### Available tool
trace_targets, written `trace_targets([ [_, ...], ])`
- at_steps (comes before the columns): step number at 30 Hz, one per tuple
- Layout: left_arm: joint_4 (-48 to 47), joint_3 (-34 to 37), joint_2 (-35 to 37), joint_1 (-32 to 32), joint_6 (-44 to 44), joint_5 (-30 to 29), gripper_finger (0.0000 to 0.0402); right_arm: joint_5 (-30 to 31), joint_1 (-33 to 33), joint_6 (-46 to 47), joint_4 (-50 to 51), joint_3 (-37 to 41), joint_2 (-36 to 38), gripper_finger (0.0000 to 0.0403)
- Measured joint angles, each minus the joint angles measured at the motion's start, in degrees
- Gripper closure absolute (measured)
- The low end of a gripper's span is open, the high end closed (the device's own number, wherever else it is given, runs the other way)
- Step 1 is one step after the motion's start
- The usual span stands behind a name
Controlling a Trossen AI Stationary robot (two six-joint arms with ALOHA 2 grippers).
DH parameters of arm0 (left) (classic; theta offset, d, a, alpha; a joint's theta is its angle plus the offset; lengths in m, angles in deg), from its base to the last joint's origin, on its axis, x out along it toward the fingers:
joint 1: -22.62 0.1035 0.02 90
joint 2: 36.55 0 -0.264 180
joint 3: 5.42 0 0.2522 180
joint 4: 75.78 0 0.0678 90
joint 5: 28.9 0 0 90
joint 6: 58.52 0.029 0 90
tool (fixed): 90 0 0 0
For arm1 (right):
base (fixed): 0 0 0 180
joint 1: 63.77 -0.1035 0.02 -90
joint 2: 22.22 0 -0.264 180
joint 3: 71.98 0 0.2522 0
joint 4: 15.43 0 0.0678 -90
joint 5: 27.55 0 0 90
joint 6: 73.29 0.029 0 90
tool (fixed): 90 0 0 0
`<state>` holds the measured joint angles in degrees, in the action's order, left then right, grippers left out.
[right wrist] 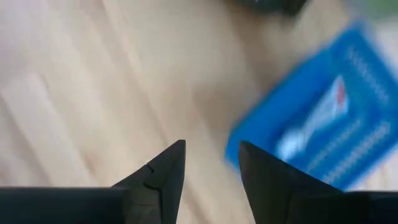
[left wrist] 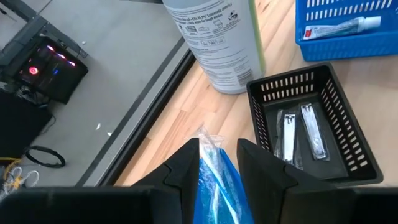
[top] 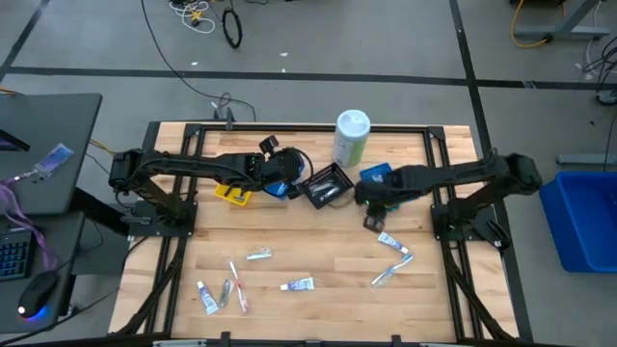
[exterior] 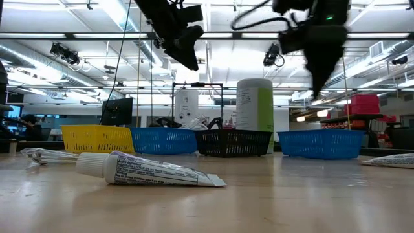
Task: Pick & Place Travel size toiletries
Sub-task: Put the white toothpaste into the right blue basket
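Several travel toiletries lie on the near part of the table: a white tube (top: 297, 285), a small tube (top: 258, 254), toothbrushes (top: 234, 284) and tubes (top: 390, 241) on the right. One tube (exterior: 149, 169) lies close in the low view. My left gripper (left wrist: 217, 146) hangs high over the trays (exterior: 184, 45), part open and holding nothing. My right gripper (right wrist: 211, 149) is open and holds nothing, above bare wood beside the blue tray (right wrist: 311, 137), which holds a toothpaste tube (right wrist: 311, 127). Between my left gripper's two fingers a blue tray shows below, with clear-wrapped items in it. A crinkled clear end of a wrapper (left wrist: 205, 135) shows past the fingertips. The wrapped item lies in the tray. The fingers hide how far back it reaches.
The tall white-and-green canister (top: 352, 135) stands at the far side. A black tray (left wrist: 336, 81) holds two silvery items (left wrist: 298, 134). A yellow tray (top: 231, 193) and a second blue tray (exterior: 162, 139) sit under the left arm. A big blue bin (top: 583, 217) stands off the table's right.
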<state>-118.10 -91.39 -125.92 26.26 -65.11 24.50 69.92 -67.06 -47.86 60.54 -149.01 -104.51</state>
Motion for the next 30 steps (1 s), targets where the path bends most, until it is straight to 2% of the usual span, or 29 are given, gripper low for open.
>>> trace_targets([
  [4,0.0,0.0,0.0,0.0,-2.0,0.0,0.0286,-4.4,-6.3,7.6,4.4,2.7,-0.2,0.0234],
  [8,0.0,0.0,0.0,0.0,-2.9,0.0,0.0286,-9.1,-12.5,16.5,2.8,6.9,-0.2,0.0214],
  [13,0.1,0.0,0.0,0.2,-3.3,0.0,0.0286,-9.2,-17.7,25.6,-0.7,12.3,-0.2,0.0183],
  [19,0.1,0.0,0.0,0.2,-3.3,0.0,0.0286,-9.2,-19.4,28.6,-7.5,20.0,-0.2,0.0161],
  [24,0.1,0.0,0.0,0.2,-3.8,0.2,0.0286,-9.5,-19.4,29.8,-13.6,24.6,-0.2,0.0171],
  [30,0.2,0.0,0.0,0.2,-3.8,0.2,0.0286,-9.2,-19.4,29.6,-15.2,25.9,-0.2,0.0215],
])
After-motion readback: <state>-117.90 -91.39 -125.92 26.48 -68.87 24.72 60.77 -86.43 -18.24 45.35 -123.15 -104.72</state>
